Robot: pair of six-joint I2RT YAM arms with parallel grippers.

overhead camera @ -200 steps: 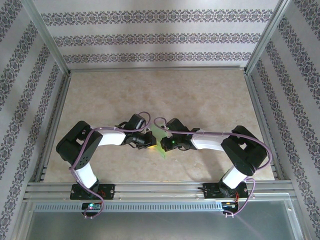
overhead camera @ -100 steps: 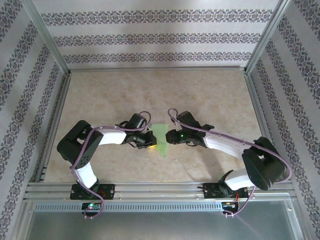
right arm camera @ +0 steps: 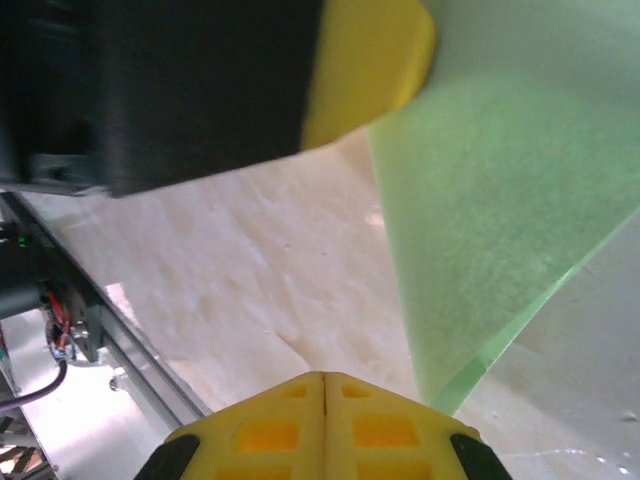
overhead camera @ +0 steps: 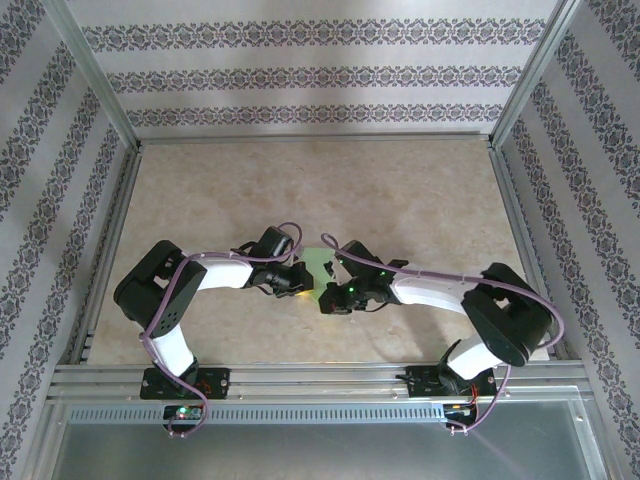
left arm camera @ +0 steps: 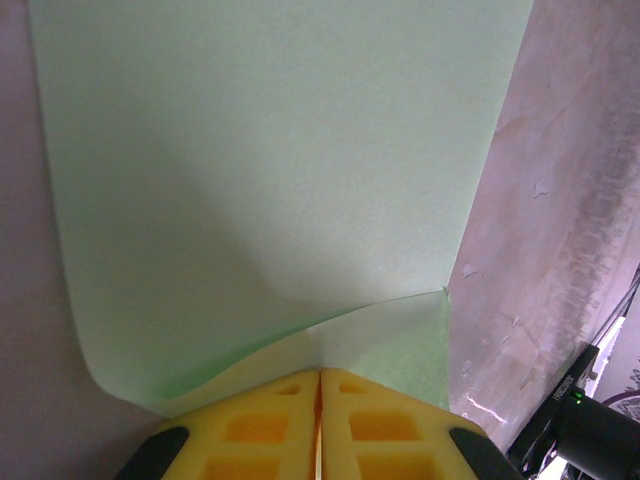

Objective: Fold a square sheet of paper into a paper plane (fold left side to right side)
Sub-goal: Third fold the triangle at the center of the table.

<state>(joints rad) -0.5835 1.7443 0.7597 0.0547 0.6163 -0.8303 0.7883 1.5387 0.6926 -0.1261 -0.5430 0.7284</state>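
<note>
The square sheet of paper, thin, limp and easily creased, lies near the middle of the bench, clamped at its 9 o'clock edge by our left hand, our right hand closed empty at its 5 o'clock; we judge a light corner pinch safest.

Lighting: bright, even, diffuse. We note a soft shadow low on the square sheet of paper; beside it, the counter shows faint glare, blurred.
</note>
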